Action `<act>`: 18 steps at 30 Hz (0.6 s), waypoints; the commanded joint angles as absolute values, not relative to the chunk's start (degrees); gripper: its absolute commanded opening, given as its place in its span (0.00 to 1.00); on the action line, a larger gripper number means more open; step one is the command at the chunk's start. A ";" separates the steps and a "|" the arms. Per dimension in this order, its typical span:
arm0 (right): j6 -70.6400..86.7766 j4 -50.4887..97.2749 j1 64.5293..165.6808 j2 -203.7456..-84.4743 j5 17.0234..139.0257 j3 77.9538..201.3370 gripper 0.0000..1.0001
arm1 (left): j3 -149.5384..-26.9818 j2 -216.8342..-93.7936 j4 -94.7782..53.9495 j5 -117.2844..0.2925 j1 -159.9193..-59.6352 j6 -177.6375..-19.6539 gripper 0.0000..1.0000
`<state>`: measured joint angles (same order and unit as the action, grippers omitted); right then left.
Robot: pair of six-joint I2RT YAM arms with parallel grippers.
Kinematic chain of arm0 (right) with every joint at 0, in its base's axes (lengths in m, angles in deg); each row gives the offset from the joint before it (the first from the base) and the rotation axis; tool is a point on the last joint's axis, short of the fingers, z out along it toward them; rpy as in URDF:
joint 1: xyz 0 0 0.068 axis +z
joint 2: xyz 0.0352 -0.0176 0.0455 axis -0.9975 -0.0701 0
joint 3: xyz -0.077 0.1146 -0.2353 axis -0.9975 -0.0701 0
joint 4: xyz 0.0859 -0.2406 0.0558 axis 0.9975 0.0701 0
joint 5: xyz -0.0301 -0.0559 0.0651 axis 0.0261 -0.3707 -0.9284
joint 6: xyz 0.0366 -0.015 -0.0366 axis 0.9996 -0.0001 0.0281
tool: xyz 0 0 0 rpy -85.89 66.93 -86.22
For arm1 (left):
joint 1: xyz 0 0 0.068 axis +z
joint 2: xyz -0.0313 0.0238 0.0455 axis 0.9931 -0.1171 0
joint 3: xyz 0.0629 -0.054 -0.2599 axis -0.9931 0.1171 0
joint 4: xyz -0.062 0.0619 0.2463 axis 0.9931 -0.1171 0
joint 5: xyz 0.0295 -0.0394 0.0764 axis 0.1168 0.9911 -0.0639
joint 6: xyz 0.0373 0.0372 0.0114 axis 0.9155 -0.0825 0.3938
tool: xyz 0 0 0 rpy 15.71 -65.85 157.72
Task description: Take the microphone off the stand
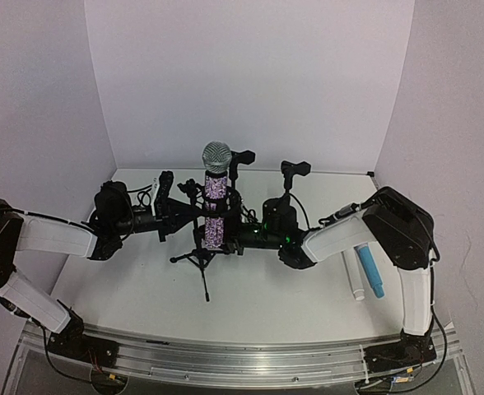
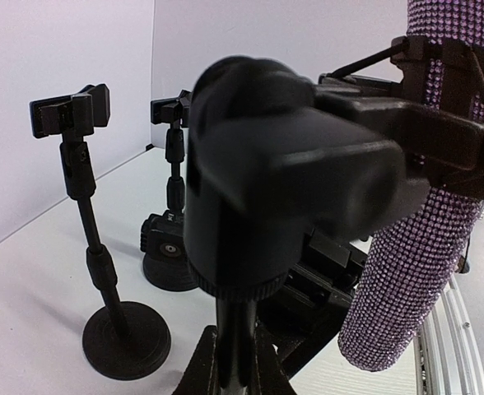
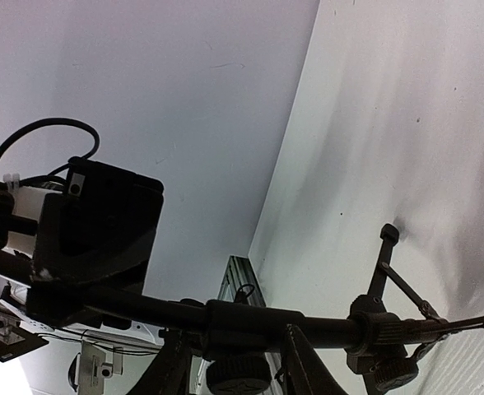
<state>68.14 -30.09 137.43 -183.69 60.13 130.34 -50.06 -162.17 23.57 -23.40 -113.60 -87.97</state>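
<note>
Left gripper reaches in at microphone, grip can't tell. Microphone is upright in clip of tripod stand, mid table. Right gripper sits at stand's pole, grip unclear. Spare stand is close behind, pens near right edge.

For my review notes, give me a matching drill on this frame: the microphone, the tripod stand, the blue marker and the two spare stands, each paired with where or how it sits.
Things:
1. microphone
2. tripod stand
3. blue marker
4. two spare stands

States:
A. lying flat on the table, right side
B. upright, sparkly purple body, mesh head on top
C. holding nothing, towards the back
D. black legs spread, carrying the microphone

Pairs: 1-B; 2-D; 3-A; 4-C
</note>
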 commanded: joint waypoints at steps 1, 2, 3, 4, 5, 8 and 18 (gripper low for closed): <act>70.76 -31.87 137.88 -184.35 59.65 128.99 0.32 | -49.64 -162.41 22.94 -23.94 -113.63 -88.87 0.00; 70.80 -31.87 137.91 -184.38 59.60 128.91 0.30 | -49.59 -162.38 22.93 -23.93 -113.60 -88.85 0.00; 70.78 -31.87 137.90 -184.40 59.57 128.88 0.28 | -49.58 -162.39 22.92 -23.99 -113.60 -88.86 0.00; 70.72 -31.87 137.86 -184.34 59.56 128.88 0.25 | -49.61 -162.40 22.92 -23.98 -113.60 -88.88 0.00; 70.65 -31.87 137.89 -184.26 59.59 128.81 0.23 | -49.66 -162.43 22.92 -23.93 -113.60 -88.85 0.00; 70.08 -31.87 137.92 -184.09 59.82 128.76 0.16 | -49.75 -162.50 22.92 -23.96 -113.62 -88.84 0.00; 40.71 -20.27 138.17 -179.92 61.20 129.01 0.00 | -49.68 -162.88 22.69 -24.04 -113.60 -90.65 0.00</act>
<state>64.28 -30.89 137.58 -183.63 59.98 129.18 -50.02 -162.17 23.57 -23.34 -113.60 -87.78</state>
